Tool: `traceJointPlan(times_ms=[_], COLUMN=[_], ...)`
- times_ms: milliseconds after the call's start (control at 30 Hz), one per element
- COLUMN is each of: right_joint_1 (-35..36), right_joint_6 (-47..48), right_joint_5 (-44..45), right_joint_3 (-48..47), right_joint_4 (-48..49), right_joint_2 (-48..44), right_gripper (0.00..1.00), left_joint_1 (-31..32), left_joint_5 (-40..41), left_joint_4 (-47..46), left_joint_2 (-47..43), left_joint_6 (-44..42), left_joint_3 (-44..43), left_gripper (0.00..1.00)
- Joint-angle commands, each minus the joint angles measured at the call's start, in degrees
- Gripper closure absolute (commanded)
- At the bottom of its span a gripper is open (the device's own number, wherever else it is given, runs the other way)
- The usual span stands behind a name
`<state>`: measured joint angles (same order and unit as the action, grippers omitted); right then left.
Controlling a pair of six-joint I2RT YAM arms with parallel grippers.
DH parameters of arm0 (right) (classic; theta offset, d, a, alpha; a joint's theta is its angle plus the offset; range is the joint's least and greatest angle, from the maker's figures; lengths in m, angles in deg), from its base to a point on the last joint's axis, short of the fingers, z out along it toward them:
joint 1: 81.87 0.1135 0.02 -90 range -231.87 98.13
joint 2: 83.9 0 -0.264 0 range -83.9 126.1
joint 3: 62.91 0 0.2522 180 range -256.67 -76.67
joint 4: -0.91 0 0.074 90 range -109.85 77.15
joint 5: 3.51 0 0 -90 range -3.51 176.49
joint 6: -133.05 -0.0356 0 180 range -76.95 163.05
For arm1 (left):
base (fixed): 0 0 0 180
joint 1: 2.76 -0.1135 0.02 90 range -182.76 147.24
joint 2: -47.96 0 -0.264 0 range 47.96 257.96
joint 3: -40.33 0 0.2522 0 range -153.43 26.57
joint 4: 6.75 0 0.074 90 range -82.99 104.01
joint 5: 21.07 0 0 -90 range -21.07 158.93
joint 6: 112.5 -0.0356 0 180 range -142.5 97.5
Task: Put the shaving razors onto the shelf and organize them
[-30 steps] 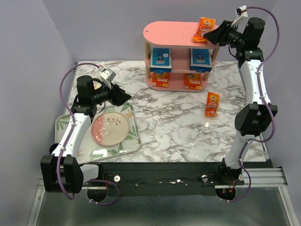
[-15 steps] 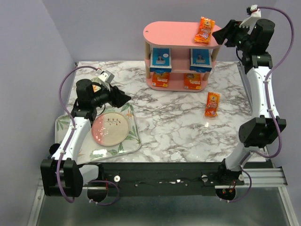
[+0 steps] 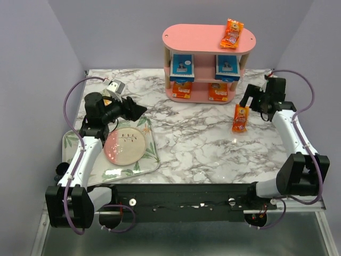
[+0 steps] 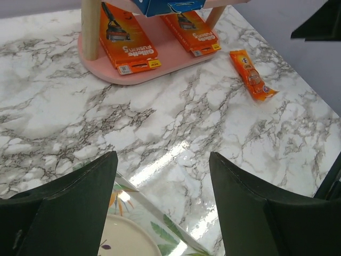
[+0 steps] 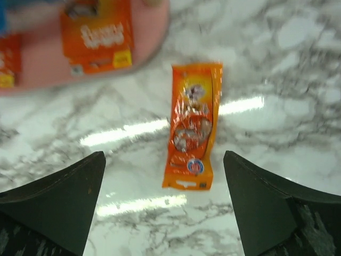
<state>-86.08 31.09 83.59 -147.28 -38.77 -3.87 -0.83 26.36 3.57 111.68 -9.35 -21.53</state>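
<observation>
Marble desk, pink shelf at its back, five packs aboard: blue cards on the middle tier, orange packets below, one on top. Last pickup, by my read: right jaws hang wide open and empty over the final orange packet, which lies just before the shelf's right end. Next, I'd say: drop, straddle its narrow width, close. Left jaws gape empty, well left of the shelf.
</observation>
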Motion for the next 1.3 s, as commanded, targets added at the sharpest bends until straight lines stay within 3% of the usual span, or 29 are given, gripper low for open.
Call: traceJointPlan(times_ms=[0,333,533,667,700,900,1100,1267], right_joint_1=[-0.2,-0.2,-0.2,-0.2,-0.2,-0.2,-0.2,1.0], right_joint_6=[-1.3,-3.9,-5.7,-5.5,-5.3,-4.8,-3.2,0.0], right_joint_5=[0.7,2.5,0.9,2.4,2.4,1.9,-4.9,-15.2], right_joint_3=[6.8,5.9,6.0,4.9,4.5,4.7,8.8,12.8], right_joint_4=[-4.8,-5.2,-4.2,-3.6,-3.5,-4.2,-5.5,-7.7], right_joint_2=[2.1,14.3,18.8,21.5,22.1,20.3,10.1,-4.5], right_gripper=[0.0,0.01,0.16,0.33,0.48,0.99,0.99,0.99], left_joint_1=[-0.4,-1.5,-3.2,-3.5,-3.5,-3.5,-2.1,3.9], left_joint_5=[3.5,3.9,3.6,3.6,3.7,1.8,-4.0,-7.7], left_joint_4=[-1.5,1.0,2.5,3.1,3.0,-0.4,-5.6,-8.7], left_joint_2=[-2.0,-2.6,-1.9,-0.7,-0.4,1.2,1.9,1.7], left_joint_6=[2.7,3.7,3.6,2.9,2.9,6.4,10.1,13.0], left_joint_3=[1.8,4.2,4.4,3.4,3.2,2.9,3.0,4.0], left_gripper=[0.21,0.21,0.21,0.2,0.2,0.2,0.17,0.15])
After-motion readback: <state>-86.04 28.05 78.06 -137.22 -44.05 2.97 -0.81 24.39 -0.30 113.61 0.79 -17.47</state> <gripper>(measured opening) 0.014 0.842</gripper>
